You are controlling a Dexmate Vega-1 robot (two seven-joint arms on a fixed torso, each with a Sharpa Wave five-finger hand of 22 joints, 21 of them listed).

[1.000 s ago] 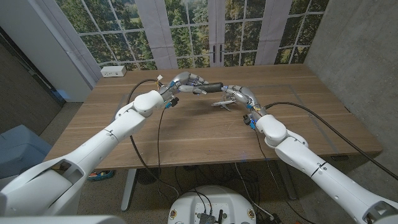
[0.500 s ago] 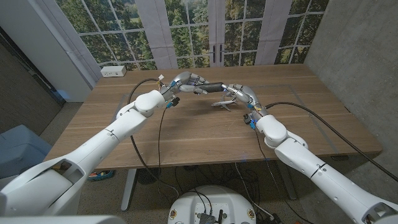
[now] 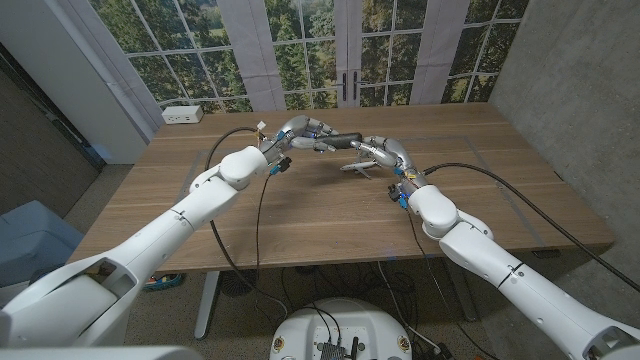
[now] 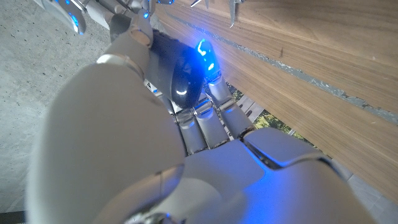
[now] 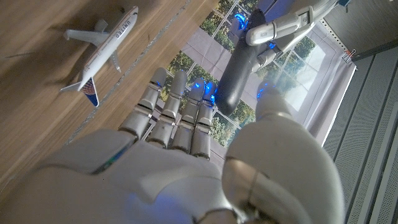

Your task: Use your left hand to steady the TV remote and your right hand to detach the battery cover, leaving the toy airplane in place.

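My left hand [image 3: 300, 132] holds the black TV remote [image 3: 340, 139] above the far middle of the table, gripping its left end. In the right wrist view the remote [image 5: 239, 68] hangs in the air with the left hand's fingers [image 5: 280, 28] wrapped over it. My right hand [image 3: 385, 152] reaches to the remote's free end; its fingers [image 5: 180, 106] lie along one side and the thumb stands apart on the other, with no firm grip visible. The white toy airplane [image 3: 360, 165] stands on the table just below the two hands; it also shows in the right wrist view [image 5: 102, 53].
A white power box [image 3: 183, 115] sits at the table's [image 3: 300, 220] far left corner. Black cables run over the wood from each arm, one on the left [image 3: 225, 140], one on the right [image 3: 500, 178]. Windows stand behind the table's far edge.
My right hand has edged slightly left toward the remote's end. The left hand, the remote and the airplane have hardly moved.
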